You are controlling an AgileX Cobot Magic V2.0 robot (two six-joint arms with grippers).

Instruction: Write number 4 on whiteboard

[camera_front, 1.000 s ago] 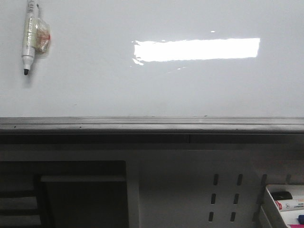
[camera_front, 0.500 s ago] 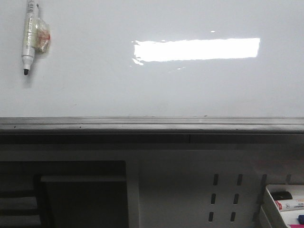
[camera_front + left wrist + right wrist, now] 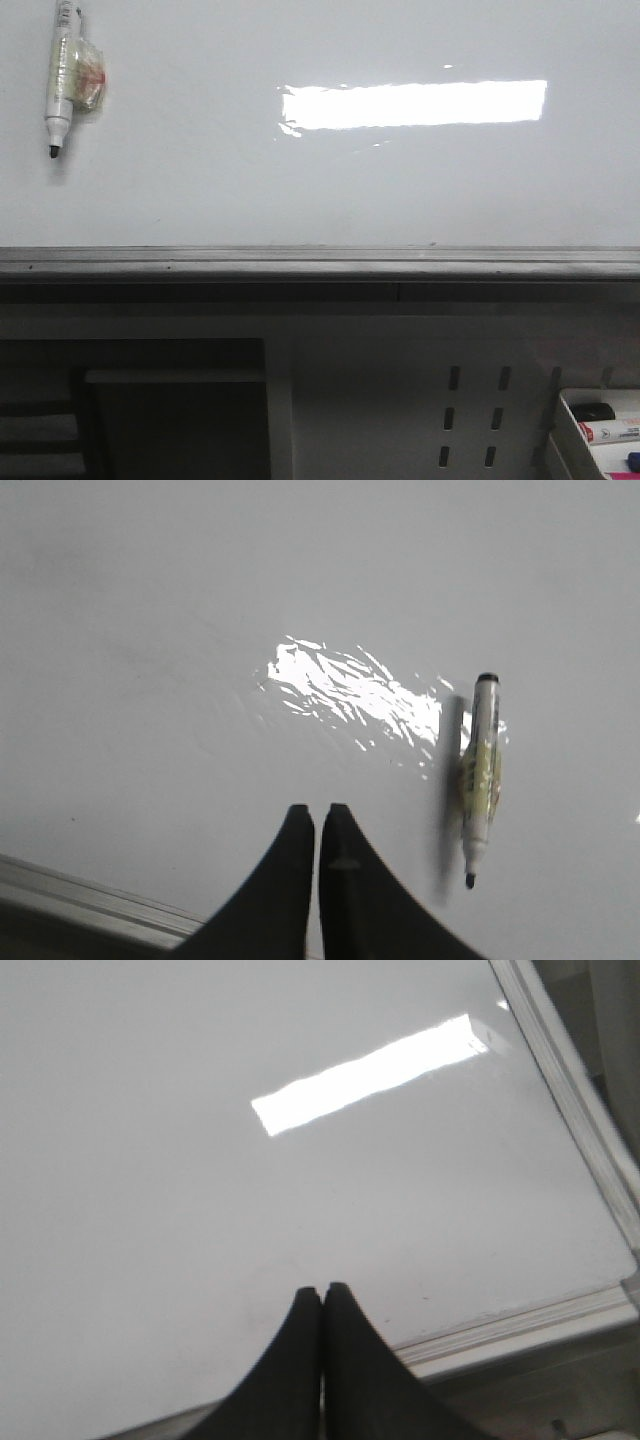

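Whiteboard [image 3: 200,180]: glossy, smooth white face (bright glare patch on it). Lower rail [image 3: 320,262]: grey brushed-looking metal, dull sheen. Marker [image 3: 62,75]: white plastic barrel, crinkled clear tape around it. Gripper fingers [image 3: 292,880]: matt black.

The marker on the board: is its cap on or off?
Off. The marker lies on the whiteboard with its dark writing tip bare in both views; no cap shows.

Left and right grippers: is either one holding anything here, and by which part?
Nothing is held. The left gripper is slightly open and empty, and the right gripper is shut on nothing; the marker lies apart on the whiteboard.
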